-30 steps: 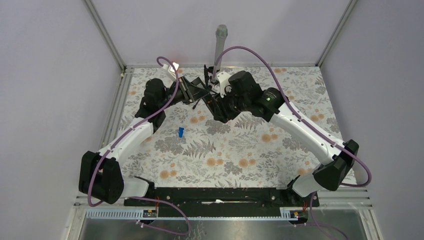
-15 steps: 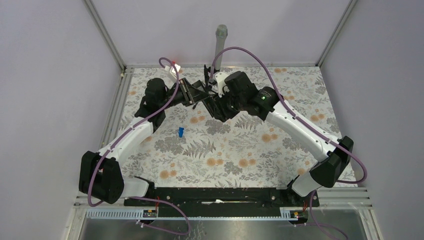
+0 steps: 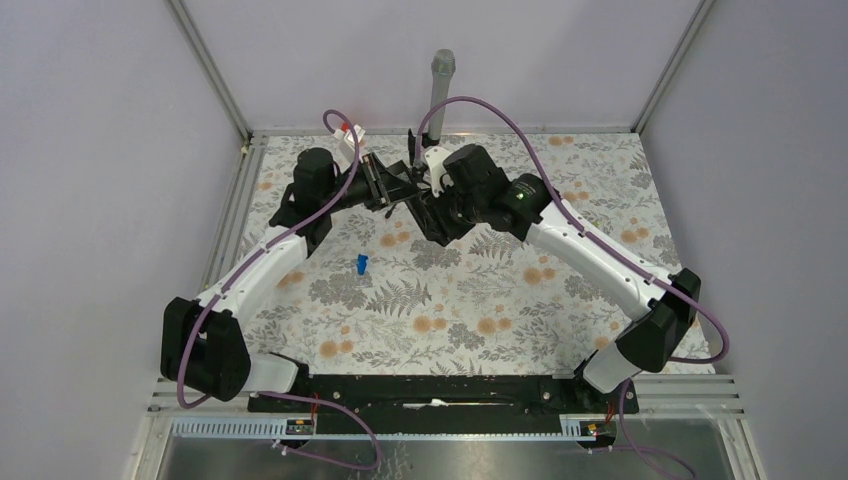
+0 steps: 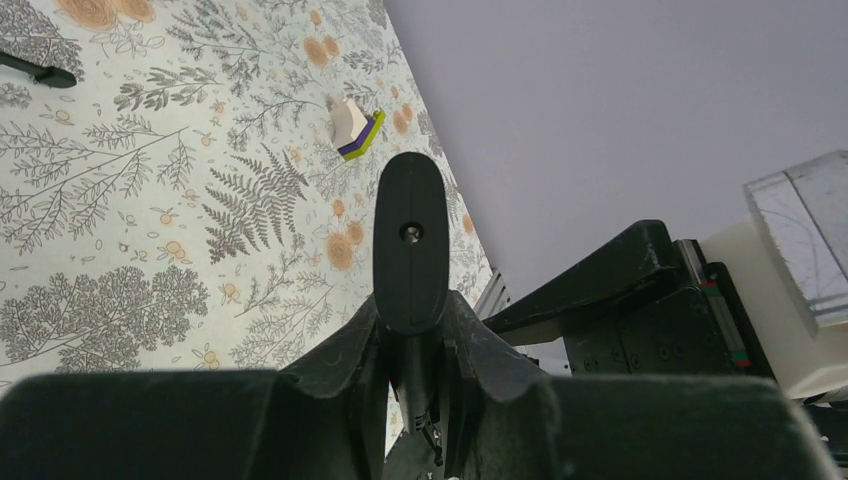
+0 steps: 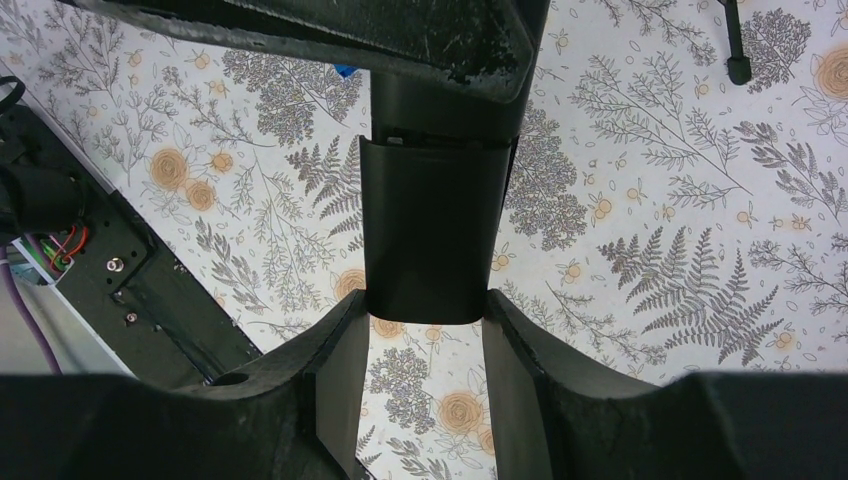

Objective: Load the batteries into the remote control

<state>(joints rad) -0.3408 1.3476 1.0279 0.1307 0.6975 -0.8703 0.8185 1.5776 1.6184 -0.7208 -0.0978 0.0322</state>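
Two sets of fingers hold the remote control (image 5: pixel 430 230) lifted off the surface (image 5: pixel 650 200). The right fingers (image 5: pixel 335 380) clamp its near end across the width. The left fingers (image 4: pixel 340 360), nearly together, pinch the far end across its thin dimension. Its long axis runs straight out from the right fingers. No batteries show, and no writing is readable.

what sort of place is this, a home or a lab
Probably a robotics lab test cell: left arm and right arm bolted to a base rail, plain wall panels on aluminium posts boxing in the table.
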